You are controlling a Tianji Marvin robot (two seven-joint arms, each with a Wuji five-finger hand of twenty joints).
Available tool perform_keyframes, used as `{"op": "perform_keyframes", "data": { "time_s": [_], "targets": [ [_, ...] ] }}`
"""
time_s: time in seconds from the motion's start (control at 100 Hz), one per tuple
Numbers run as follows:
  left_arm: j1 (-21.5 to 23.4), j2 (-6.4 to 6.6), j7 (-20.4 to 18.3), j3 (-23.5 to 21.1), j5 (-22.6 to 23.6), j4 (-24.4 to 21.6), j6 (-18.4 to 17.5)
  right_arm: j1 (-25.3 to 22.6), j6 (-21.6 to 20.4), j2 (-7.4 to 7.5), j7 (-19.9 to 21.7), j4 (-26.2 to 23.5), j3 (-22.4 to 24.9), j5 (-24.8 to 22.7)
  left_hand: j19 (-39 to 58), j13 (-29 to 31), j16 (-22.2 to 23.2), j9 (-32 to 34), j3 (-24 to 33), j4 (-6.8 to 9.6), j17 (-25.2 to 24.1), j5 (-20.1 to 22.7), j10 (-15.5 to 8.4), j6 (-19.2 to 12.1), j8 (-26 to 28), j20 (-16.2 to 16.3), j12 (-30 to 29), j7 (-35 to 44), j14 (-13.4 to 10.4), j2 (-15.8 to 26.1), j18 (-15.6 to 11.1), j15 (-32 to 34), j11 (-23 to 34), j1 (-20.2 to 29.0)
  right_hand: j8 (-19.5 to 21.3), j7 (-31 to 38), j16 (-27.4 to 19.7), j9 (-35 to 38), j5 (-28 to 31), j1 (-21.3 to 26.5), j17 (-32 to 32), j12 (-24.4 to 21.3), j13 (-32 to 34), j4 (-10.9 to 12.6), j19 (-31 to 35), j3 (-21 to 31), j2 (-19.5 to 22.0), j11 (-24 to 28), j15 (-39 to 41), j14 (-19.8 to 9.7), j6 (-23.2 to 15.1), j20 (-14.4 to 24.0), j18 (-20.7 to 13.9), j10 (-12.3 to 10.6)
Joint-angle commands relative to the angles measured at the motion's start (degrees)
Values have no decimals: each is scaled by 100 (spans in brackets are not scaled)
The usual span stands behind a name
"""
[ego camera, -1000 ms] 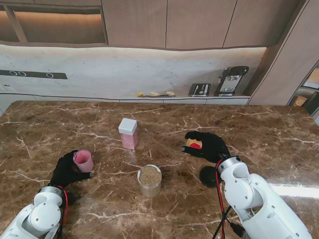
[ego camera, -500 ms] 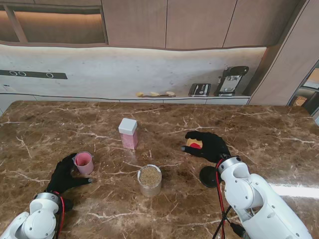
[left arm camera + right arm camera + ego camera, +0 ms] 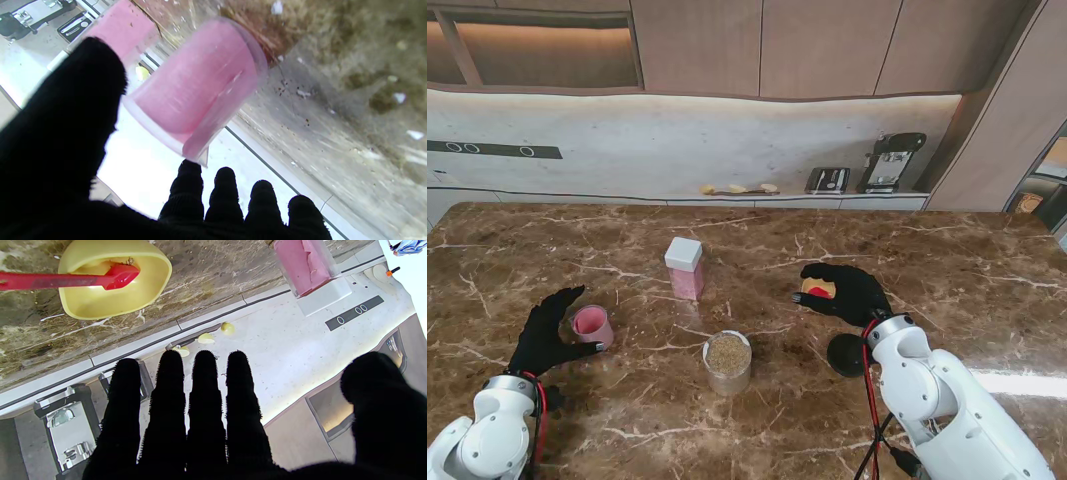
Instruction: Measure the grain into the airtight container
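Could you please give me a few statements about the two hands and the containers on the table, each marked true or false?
1. The left hand grips the pink cup. False: its fingers are spread and it holds nothing.
2. The round jar of grain has no lid on. True.
3. The right hand holds the red spoon. False: the hand is open beside the yellow scoop.
4. The pink container carries a white lid. True.

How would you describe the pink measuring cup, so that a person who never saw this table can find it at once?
Start from the brown marble table and look to its left side, near the robot's left hand. The pink measuring cup stands just beside that open hand. Unlike the taller pink container with a white lid, it is short, round and open-topped.
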Motion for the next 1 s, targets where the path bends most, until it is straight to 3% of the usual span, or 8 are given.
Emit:
{"op": "perform_keyframes", "data": {
  "time_s": [0.0,0.33,0.42,0.54,0.65,0.77,0.88,0.99],
  "targets": [
    [34,28,-4,-67,48,-73,-24,-59,2,-16,43,17,21,27,33,-256,-86,-312,-139,-63,-35,-242,-213,-207,-96,-17,18,-129,-117,98,-3,-196,-133,-335,-42,69,84,52,105,140,-66,72,104,136,-12,-105,-12,21,-8,-3,-38,39,76,-27],
    [363,67,-153,-484,230,-757,-338,-102,-42,-25,-28,-17,70,8,37,-241,-45,-283,-261,-56,-22,-175,-207,-176,-100,-16,35,-110,-89,205,-86,-158,-104,-400,-55,43,85,34,53,120,-80,69,104,135,-35,-87,-22,8,-11,4,-56,43,60,-29],
    [469,100,-300,-608,318,-1092,-452,-130,-80,-29,-60,-53,100,2,83,-240,238,-277,-535,-6,3,-124,-185,-93,-103,29,35,-105,-38,362,-89,-47,-76,-370,-57,35,85,26,38,116,-81,68,104,136,-50,-80,-22,5,-10,9,-55,37,54,-31],
    [574,169,-636,-772,461,-1579,-569,-203,-126,-28,-92,-140,181,-47,519,-230,1021,-208,-1101,104,-113,-17,-124,65,-79,1263,44,-67,-78,740,79,135,104,-301,-64,18,81,3,10,97,-89,63,92,136,-81,-74,-20,-6,-19,13,-46,22,26,-28],
    [566,251,-1055,-884,517,-1975,-700,-274,-169,-26,-109,-229,278,-89,987,-209,1239,-183,-1678,247,-209,144,-70,299,-39,2520,-30,-1,-136,1068,10,161,150,-127,-69,4,77,-22,-5,104,-83,55,84,142,-104,-58,-47,-20,-26,2,-46,6,5,-24],
    [392,356,-1587,-933,519,-2354,-764,-325,-188,-28,-131,-309,345,-124,1131,-34,1142,-74,-1846,317,-200,469,124,660,22,3021,-104,108,-110,1191,-85,191,326,-37,-85,-28,13,-70,-30,130,-45,5,67,178,-207,20,-111,-86,-107,-40,-25,-79,-123,-31],
    [-1,455,-2033,-864,569,-2518,-799,-323,-197,-41,-197,-335,332,-116,1228,306,1026,67,-1741,348,374,734,221,786,58,2955,-295,170,17,1153,-11,263,534,33,-99,-53,-108,-122,-47,313,11,-89,71,236,-341,81,-165,-167,-209,-126,-10,-246,-358,-47],
    [-514,593,-2696,-705,666,-2571,-627,-289,-176,-55,-268,-331,270,-117,2324,390,982,1,-1228,360,392,551,258,774,28,2393,-603,61,192,1122,-52,459,651,99,-119,-93,-214,-189,-109,455,55,-179,47,292,-459,118,-230,-229,-282,-178,-3,-433,-497,-60]
  ]
}}
